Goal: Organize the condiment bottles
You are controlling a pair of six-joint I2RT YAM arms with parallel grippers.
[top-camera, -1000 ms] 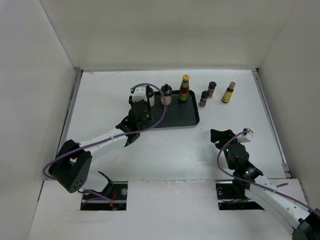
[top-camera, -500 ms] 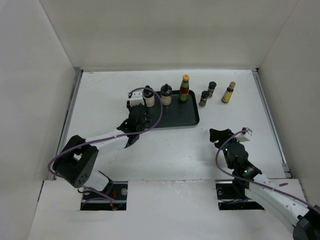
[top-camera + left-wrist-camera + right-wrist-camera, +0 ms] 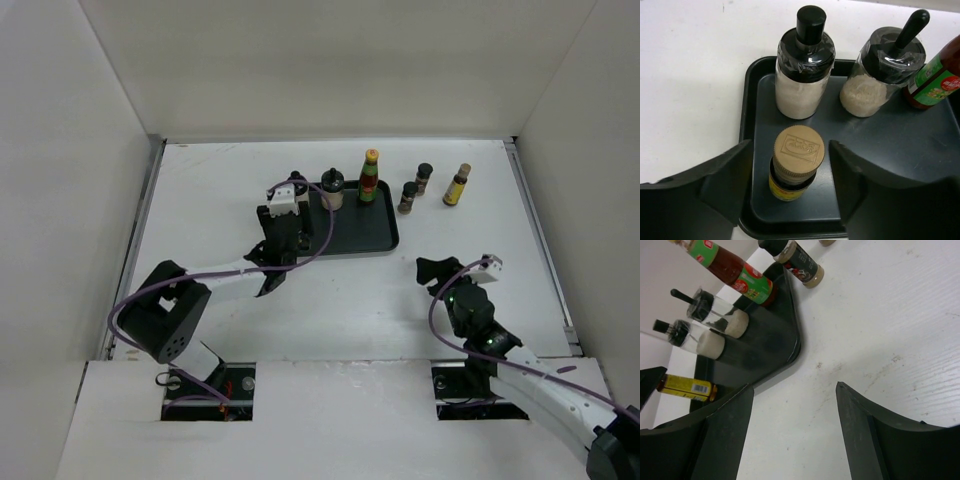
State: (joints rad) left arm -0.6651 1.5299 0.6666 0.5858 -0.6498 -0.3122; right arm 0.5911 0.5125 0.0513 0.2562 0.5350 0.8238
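The left hand (image 3: 790,150) hangs over the near left corner of the black tray (image 3: 748,100), its fingers spread to either side of a slim yellow-labelled bottle (image 3: 796,165). The bottle stands upright on the tray, and there is a gap between it and each finger. That stance fits either letting go or lining up a grip. Along the tray's far edge stand two squat cream bottles (image 3: 802,75) (image 3: 880,75) and, to their right, the red-green bottle (image 3: 370,178). Lining them up there seems meant to keep the near strip free.

Three bottles wait on the table (image 3: 350,300) right of the tray: two dark brown bottles (image 3: 424,177) (image 3: 408,196) and a second yellow-labelled bottle (image 3: 457,185). The right hand (image 3: 793,387) is spread and carries nothing. It sits low over the near right of the table, well apart from the tray, likely to leave the other arm room.
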